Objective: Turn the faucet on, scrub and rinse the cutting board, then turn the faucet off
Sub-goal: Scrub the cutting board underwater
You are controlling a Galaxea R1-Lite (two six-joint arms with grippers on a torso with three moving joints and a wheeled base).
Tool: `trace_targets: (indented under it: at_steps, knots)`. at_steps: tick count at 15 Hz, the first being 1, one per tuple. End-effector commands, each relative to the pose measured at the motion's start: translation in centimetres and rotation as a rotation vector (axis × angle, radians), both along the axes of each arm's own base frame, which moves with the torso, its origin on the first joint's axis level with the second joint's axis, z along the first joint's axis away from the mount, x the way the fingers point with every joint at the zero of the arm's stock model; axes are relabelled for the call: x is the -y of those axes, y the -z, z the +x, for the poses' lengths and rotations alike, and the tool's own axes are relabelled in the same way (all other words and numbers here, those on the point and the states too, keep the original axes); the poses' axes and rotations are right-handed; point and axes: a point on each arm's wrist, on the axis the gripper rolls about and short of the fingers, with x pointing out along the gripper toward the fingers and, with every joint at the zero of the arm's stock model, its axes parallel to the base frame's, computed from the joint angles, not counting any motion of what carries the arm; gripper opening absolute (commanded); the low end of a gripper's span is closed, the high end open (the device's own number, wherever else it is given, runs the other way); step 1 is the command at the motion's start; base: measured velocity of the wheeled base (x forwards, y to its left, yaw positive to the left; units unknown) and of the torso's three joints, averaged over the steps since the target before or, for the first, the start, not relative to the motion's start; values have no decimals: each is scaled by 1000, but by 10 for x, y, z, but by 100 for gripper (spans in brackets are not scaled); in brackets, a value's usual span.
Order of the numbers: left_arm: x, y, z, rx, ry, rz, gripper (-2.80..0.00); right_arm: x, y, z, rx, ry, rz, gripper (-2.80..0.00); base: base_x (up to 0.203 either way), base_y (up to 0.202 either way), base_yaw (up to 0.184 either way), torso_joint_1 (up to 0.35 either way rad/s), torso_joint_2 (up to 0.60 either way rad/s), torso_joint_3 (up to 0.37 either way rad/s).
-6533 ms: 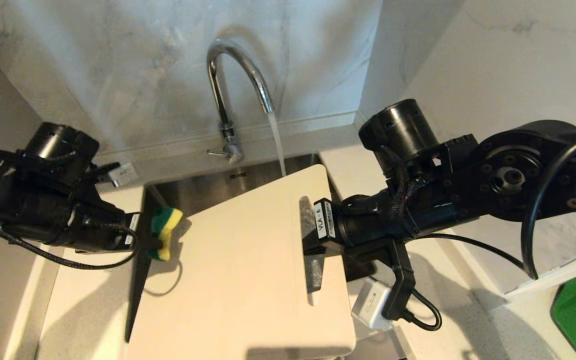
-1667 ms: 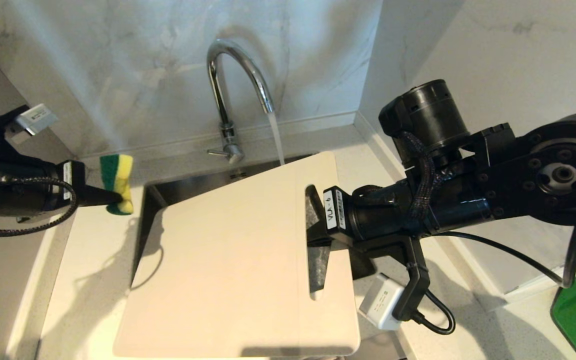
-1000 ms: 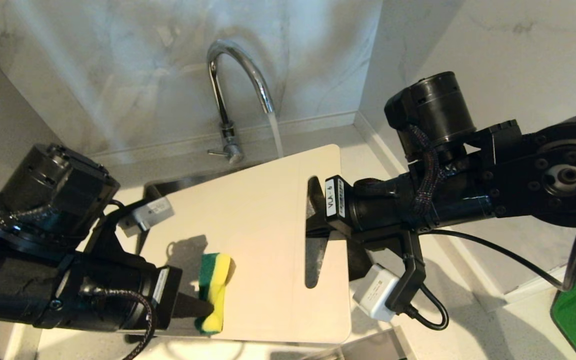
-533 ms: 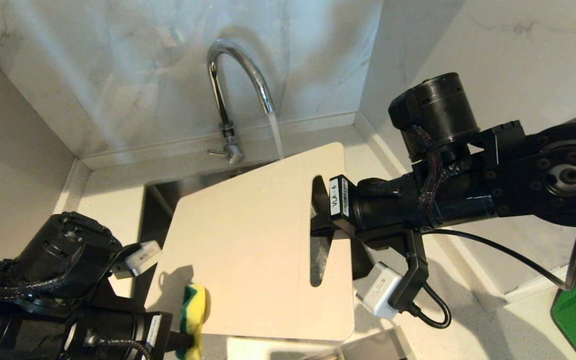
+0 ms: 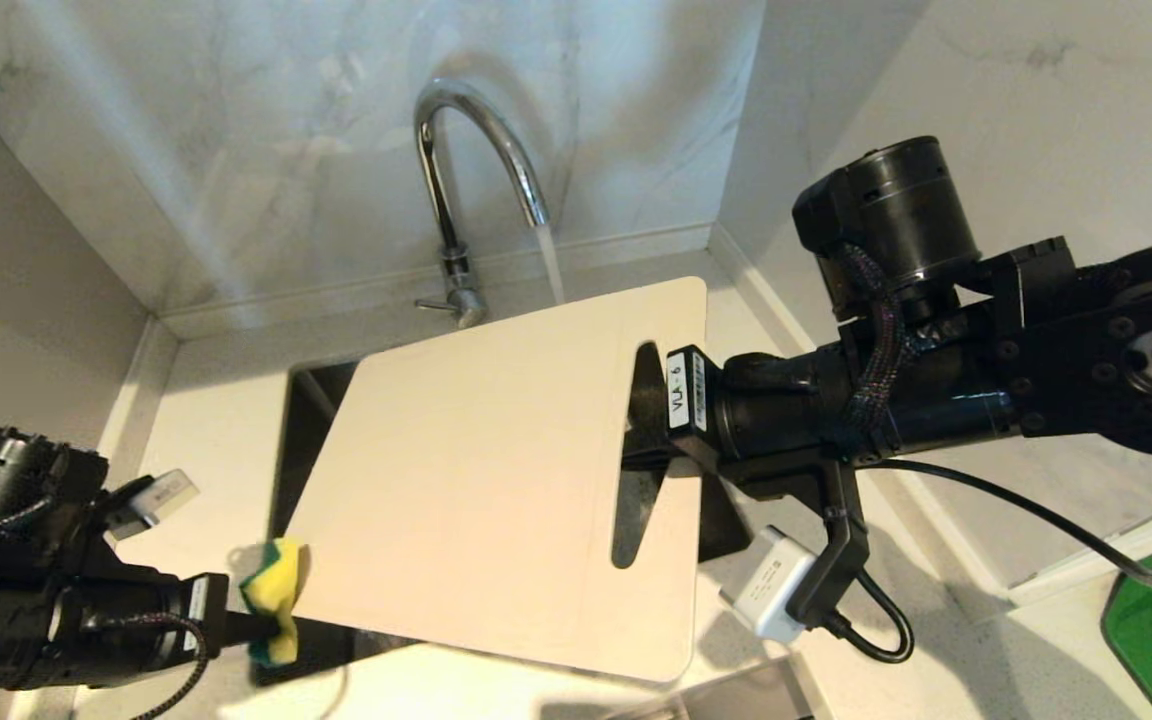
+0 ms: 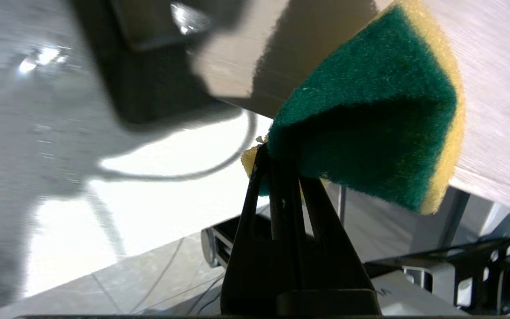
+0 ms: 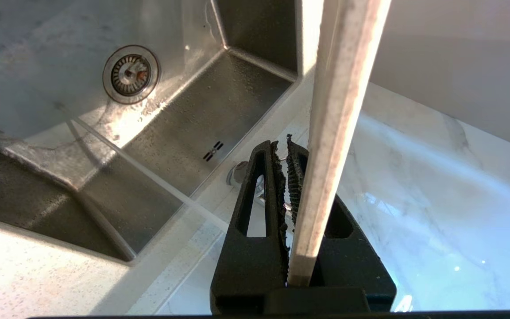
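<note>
**Scrub and rinse under way; tap running**

The faucet (image 5: 466, 180) at the back edge of the worktop (image 5: 206, 420) is on: a stream falls from its spout toward the far edge of the cutting board (image 5: 496, 470). That first step is judged done.

The right gripper (image 5: 651, 450) has its fingers clamped on the cutting board beside the handle slot, holding it tilted above the sink (image 7: 104, 110), clear of the basin.

The left gripper (image 5: 251, 628) has its fingers pressed together on a green-and-yellow sponge (image 5: 274, 610), at the board's near left corner, touching or just beside its edge; actual contact cannot be confirmed.

Whether the board's face is clean cannot be told. Judged outstanding: finishing the scrub, rinsing the face under the stream, and shutting off the small lever (image 5: 436, 305).
</note>
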Motion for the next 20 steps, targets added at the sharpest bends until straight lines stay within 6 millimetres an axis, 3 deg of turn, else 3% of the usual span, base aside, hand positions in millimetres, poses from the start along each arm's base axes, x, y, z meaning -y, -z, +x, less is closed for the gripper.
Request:
trace_targets:
  at_steps: [1,6,9,13,16,18,20]
  knots:
    - [-26,3,5,-3,-69,-7,-280,1,0,-2,7,-12,-6,-280,0,0,0,0,0,0]
    - [-50,-6,2,44,-125,-40,-280,1,3,-3,-2,-16,-8,-280,0,0,0,0,0,0]
    - [-52,-40,5,125,-118,-73,-280,2,15,-4,-30,-25,-26,-280,0,0,0,0,0,0]
    - [-43,-106,9,208,-78,-105,-280,1,29,-5,-24,-38,-12,-280,0,0,0,0,0,0]
    - [4,-141,1,190,81,-199,-280,1,31,-5,-21,-39,-10,-280,0,0,0,0,0,0]
    - [48,-160,-5,140,199,-266,-280,1,31,-5,-22,-38,-9,-280,0,0,0,0,0,0]
    - [97,-151,-2,42,266,-250,-280,2,27,-7,-13,-37,-1,-280,0,0,0,0,0,0]
